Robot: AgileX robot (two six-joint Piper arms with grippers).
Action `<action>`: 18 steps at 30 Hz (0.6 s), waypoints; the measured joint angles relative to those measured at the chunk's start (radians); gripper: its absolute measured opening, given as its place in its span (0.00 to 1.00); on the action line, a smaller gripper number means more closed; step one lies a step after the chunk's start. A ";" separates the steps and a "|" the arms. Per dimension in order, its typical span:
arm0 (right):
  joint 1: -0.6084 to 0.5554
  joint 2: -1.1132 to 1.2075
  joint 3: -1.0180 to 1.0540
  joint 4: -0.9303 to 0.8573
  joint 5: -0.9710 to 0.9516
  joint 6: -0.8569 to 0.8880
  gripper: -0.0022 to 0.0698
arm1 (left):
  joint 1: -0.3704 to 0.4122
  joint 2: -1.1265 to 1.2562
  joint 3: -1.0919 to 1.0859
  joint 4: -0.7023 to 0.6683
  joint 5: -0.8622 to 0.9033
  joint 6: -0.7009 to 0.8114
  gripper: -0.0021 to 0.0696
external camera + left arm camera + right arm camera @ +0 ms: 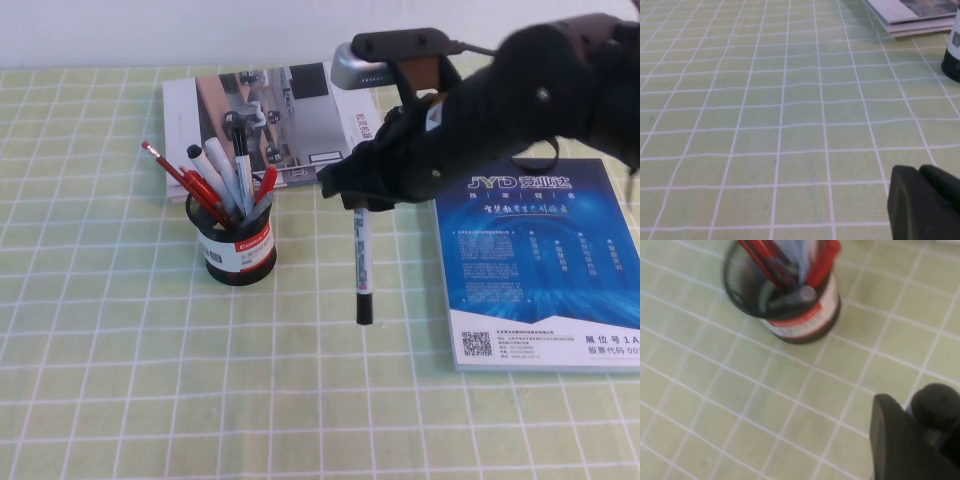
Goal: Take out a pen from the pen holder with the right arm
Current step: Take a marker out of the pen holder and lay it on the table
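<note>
A black mesh pen holder (236,250) stands left of the middle of the table and holds several red, white and black pens. Right of it, clear of the holder, a white pen with a black cap (362,262) hangs upright above the cloth. My right gripper (358,200) is shut on the pen's upper end. The right wrist view looks down on the holder (790,300), with the pen's black end (938,405) against my right gripper (920,412). My left gripper (921,174) is shut and empty, low over the cloth, and does not show in the high view.
A blue booklet (540,265) lies under and right of the right arm. A grey magazine (270,110) lies behind the holder, and its corner (910,15) shows in the left wrist view. A green checked cloth (120,380) covers the table.
</note>
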 joint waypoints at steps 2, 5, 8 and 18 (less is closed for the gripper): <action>-0.016 0.062 -0.066 -0.009 0.082 0.009 0.18 | 0.000 0.000 0.000 0.000 0.000 0.000 0.02; -0.040 0.154 -0.173 -0.019 0.184 0.014 0.18 | 0.000 0.000 0.000 0.000 0.000 0.000 0.02; -0.064 0.246 -0.263 -0.023 0.249 0.016 0.18 | 0.000 0.000 0.000 0.000 0.000 0.000 0.02; -0.120 0.441 -0.410 -0.019 0.303 0.018 0.18 | 0.000 0.000 0.000 0.000 0.000 0.000 0.02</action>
